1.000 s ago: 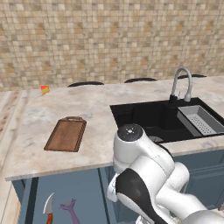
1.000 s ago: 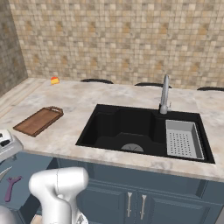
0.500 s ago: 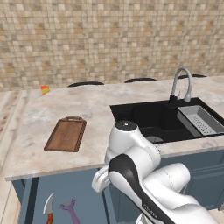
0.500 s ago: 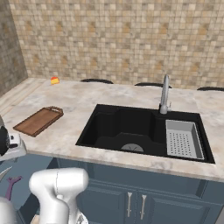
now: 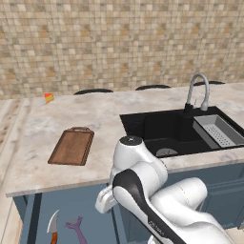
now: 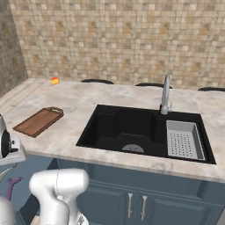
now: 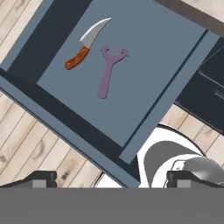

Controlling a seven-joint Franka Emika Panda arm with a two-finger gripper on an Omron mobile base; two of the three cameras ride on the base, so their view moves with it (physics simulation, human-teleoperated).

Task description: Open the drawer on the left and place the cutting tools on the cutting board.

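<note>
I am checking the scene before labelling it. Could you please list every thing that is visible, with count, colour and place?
drawer: one, dark navy-blue, pulled open below the left end of the counter
knife: one, silver blade with red-brown handle, lying in the drawer
purple tool: one, purple, in the drawer beside the knife, not touching it
cutting board: one, dark brown, flat on the counter left of the sink
orange-yellow wedge: one, at the back left of the counter
sink: one, black, set into the counter
faucet: one, silver, behind the sink
strainer tray: one, grey, in the right part of the sink
counter: one, pale marble
gripper: one, dark fingertips, open, above the drawer, holding nothing
</note>
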